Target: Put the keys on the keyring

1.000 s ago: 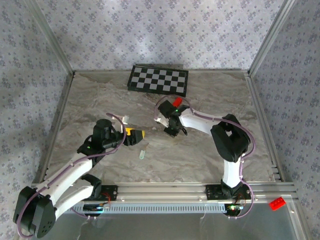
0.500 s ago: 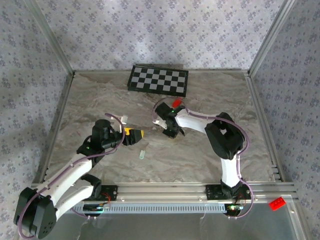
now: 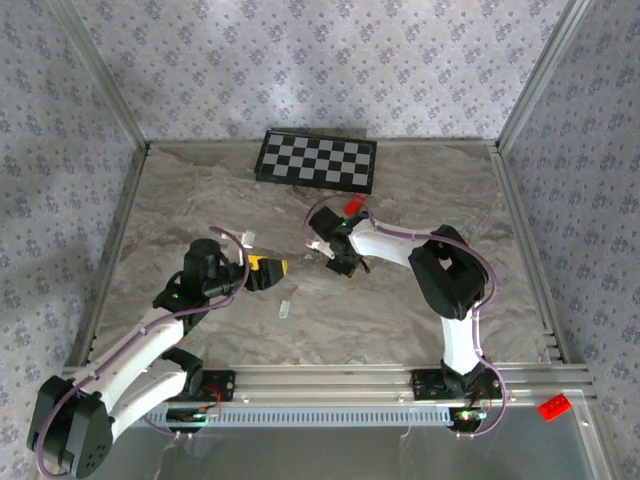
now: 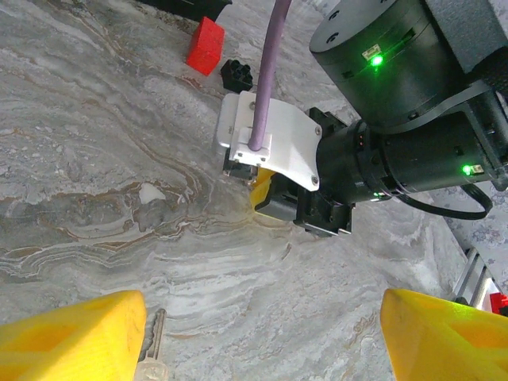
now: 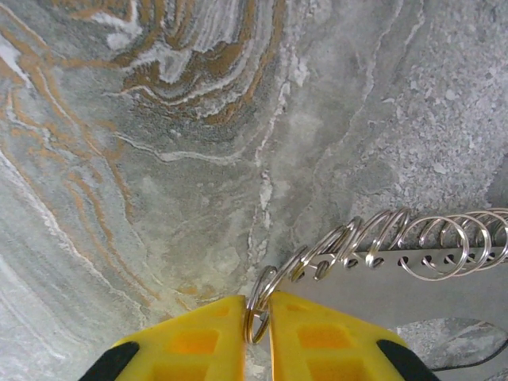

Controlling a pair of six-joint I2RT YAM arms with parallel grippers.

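Yellow-tipped right gripper (image 5: 255, 324): jaws clenched on the keyring (image 5: 254, 302), with the thin loop pinched edge-on at the very tips, low over the marbled desk (image 5: 159, 198).
Left gripper (image 4: 262, 349): jaws released and spread wide, nothing between them, hovering well above the desk.
Key (image 4: 155, 343): flat on the desk, below the inner edge of one yellow finger (image 4: 71, 333) (not gripped). From overhead it is a pale sliver (image 3: 284, 310), apart from the ring.
Step in hand: by the look of it, the right arm's pick-up of the ring while the left waits above the desk.
Doing it well: when its turn comes, the left should centre its jaws across the key's narrow shaft, settle squarely and close slowly, since thin flat metal on smooth stone will likely skate. The right should hold firm, with the ring's opening turned toward the incoming key.
Risk: the ring is held by only a sliver of wire, so a sideways shove from the key could twist it free.
Hard to make out: where the ring's split lies, and whether the neighbouring loops on the perforated metal strip (image 5: 413, 266) are linked to the held one.
Cut off: the key's head runs off the bottom of the left wrist view.
Too fine: from overhead the ring cannot be picked out.
Bystanders: red block (image 4: 206, 44) and black cube (image 4: 236, 75) sit beyond the right arm, out of play.
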